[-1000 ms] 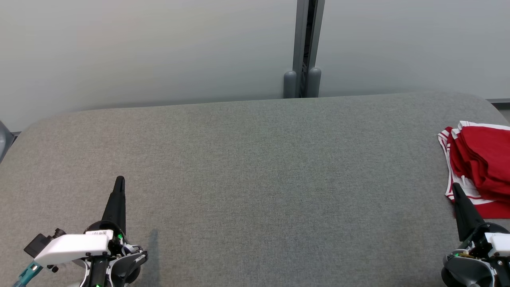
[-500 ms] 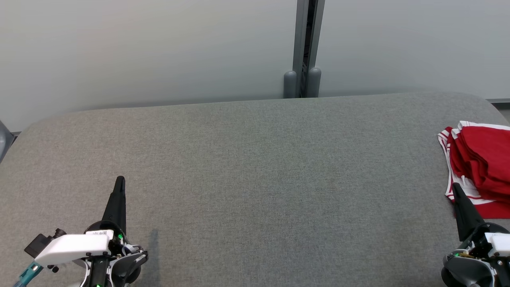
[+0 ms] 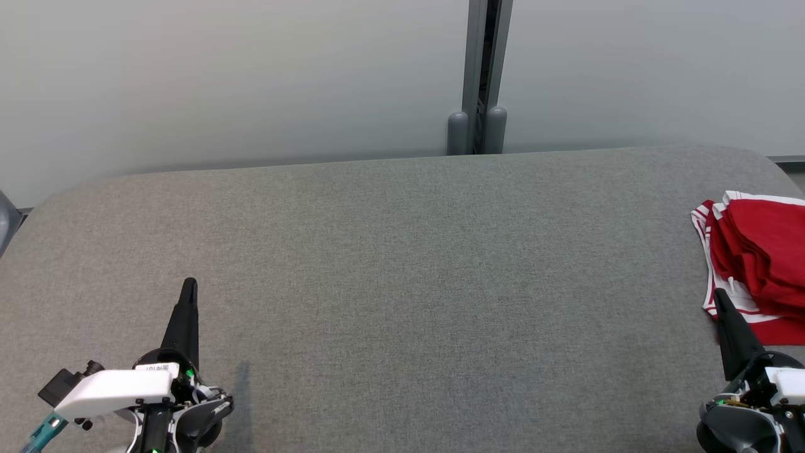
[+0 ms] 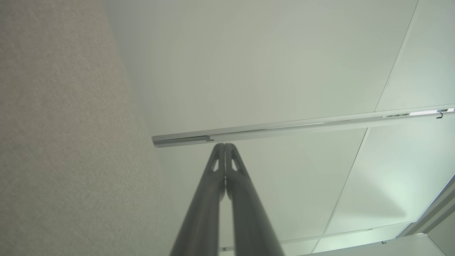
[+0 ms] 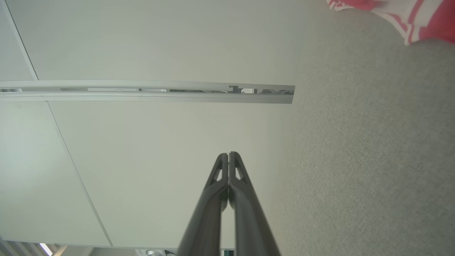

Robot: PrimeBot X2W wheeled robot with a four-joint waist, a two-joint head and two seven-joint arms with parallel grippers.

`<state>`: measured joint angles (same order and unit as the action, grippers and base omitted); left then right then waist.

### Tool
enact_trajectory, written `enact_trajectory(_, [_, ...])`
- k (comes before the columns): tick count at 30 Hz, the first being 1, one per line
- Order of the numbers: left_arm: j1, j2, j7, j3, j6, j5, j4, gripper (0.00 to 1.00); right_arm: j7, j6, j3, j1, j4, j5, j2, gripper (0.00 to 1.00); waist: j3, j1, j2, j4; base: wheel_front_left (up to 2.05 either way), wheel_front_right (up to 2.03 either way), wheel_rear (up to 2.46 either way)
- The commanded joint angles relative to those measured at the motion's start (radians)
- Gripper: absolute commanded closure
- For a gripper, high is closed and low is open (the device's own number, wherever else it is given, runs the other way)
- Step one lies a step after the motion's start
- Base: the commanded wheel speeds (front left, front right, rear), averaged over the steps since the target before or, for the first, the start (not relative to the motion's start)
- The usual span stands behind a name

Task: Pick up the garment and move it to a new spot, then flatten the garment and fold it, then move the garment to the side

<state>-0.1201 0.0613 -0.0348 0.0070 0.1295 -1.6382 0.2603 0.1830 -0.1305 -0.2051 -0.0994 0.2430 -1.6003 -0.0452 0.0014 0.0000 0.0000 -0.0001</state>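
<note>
A folded red garment with white stripes (image 3: 758,258) lies at the far right edge of the grey padded table (image 3: 402,264), partly cut off by the head view's border. A corner of the garment (image 5: 408,17) appears at the top right of the right wrist view. My right gripper (image 3: 720,297) rests at the lower right, shut, its tip overlapping the garment's left edge in the head view. Its closed fingers (image 5: 228,158) hold nothing. My left gripper (image 3: 188,284) rests at the lower left, shut and empty, with its fingers (image 4: 224,149) pressed together.
A pale wall runs behind the table, with a grey vertical post (image 3: 481,75) at its middle. The table's far corners are rounded.
</note>
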Motion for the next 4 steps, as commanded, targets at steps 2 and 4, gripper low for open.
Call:
enact_trajectory(2, [-0.014, 0.005, -0.001, 0.004, 0.004, 0.002, -0.001, 1.00, 0.001, 0.000, -0.001, -0.012, 0.002, -0.005, -0.010, 1.00, 0.000, 0.0000, 0.0000, 0.000, 0.00, 0.00, 0.00])
enact_trajectory(4, [-0.014, 0.004, -0.002, 0.004, 0.004, 0.003, -0.001, 1.00, 0.001, 0.000, -0.001, -0.011, 0.002, -0.005, -0.010, 1.00, 0.000, 0.0000, 0.0000, 0.000, 0.00, 0.00, 0.00])
